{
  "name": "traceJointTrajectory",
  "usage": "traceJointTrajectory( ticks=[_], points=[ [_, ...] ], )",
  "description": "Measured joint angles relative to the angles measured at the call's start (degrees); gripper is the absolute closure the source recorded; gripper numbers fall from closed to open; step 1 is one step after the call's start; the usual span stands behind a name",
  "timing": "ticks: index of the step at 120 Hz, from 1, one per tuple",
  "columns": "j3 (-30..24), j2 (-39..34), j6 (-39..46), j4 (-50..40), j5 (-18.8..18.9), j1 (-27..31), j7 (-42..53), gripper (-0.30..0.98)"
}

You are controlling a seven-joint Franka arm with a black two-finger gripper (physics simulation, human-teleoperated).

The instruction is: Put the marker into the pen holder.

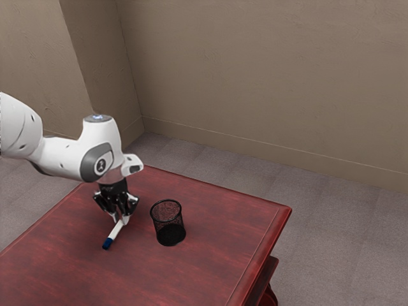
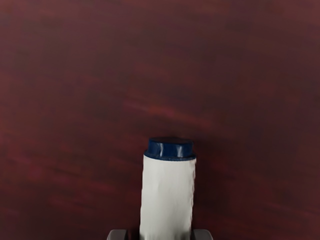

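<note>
My black gripper is low over the table at the marker's white end, pointing down. The white marker slants away from it, its dark blue end toward the exterior view's lower left. In the wrist view the marker runs between the fingertips of the gripper: one stands against or very near its side, and a gap shows on the other side, so the gripper is open around it. The black mesh pen holder stands upright, a short way to the exterior view's right of the gripper.
The red wooden table carries these things, and its far edge runs behind the pen holder. A lower shelf or leg shows under the table's corner at the exterior view's right. Beyond are grey floor and a beige wall.
</note>
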Motion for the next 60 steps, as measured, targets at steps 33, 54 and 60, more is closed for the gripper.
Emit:
traceJointTrajectory(
  ticks=[33,54,60],
  points=[
    [0.0,0.6,0.2,0.3,0.7,0.0,-0.1,0.74],
    [0.0,-0.3,0.3,0.4,1.8,-0.2,-1.0,0.79],
    [-0.1,-0.9,0.3,0.4,2.5,-0.2,-1.3,0.79]
  ],
)
